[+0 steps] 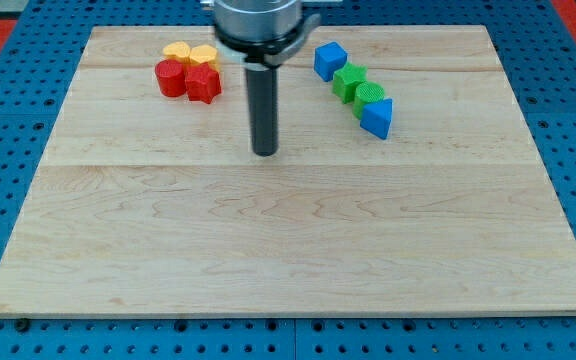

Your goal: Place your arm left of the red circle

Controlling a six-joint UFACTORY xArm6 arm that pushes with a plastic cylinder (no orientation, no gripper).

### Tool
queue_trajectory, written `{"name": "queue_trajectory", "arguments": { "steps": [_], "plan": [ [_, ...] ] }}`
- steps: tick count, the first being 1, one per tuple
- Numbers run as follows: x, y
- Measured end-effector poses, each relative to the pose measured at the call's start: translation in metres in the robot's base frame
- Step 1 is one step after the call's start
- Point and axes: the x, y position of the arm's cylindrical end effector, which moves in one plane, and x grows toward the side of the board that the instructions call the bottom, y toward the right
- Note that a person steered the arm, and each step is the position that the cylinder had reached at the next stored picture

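Far left on the table (pixel 298 260): red circle (pixel 171 77), touching a red block (pixel 204 84) of unclear shape on its right, two yellow blocks (pixel 190 53) just behind. Probably light, stiff and smooth, apt to slide at a nudge; no taking hold, only pushing. Centre: my tip (pixel 265 152), right of and nearer than the red pair, apart from everything. No hand fitted, so no grip to report. Just right of centre, near the back: blue cube (pixel 329 60), two green blocks (pixel 359 88), blue triangle (pixel 377 118) in a slanting row.

I have one view only: it looks down at a slant from the six o'clock edge of my wooden board (pixel 288 250) toward twelve o'clock, far enough to take in all four corners and the blue pegboard (pixel 8 120) around it.
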Motion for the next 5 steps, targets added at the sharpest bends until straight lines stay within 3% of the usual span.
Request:
{"name": "queue_trajectory", "arguments": {
  "steps": [1, 4, 5],
  "plan": [
    [0.000, -0.068],
    [-0.112, -0.153],
    [-0.119, -0.192]
  ]
}}
